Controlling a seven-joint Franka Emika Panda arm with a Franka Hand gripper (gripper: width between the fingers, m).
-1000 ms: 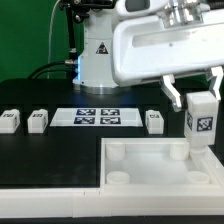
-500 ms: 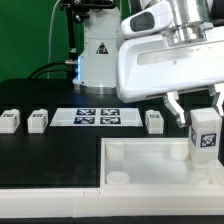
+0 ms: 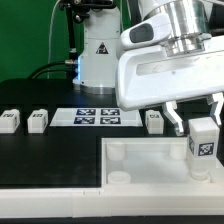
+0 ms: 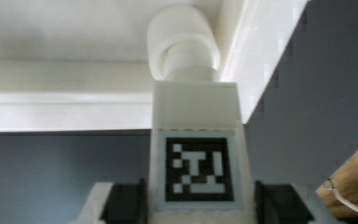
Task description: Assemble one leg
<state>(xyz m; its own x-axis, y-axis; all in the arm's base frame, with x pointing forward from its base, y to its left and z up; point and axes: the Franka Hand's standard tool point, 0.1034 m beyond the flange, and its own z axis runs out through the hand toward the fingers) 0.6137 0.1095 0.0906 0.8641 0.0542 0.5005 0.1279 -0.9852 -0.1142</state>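
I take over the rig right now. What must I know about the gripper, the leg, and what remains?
Gripper: shut on the leg, which is upright with its tag toward the exterior camera.
Leg: inside the tray, at its near corner on the exterior view's right. I cannot tell whether it is seated in a socket.
Spare legs: three on the table, two on one side of the marker board and one on the other.
Done: leg picked and brought to the tray.
Left: probably seat it, check, then release.
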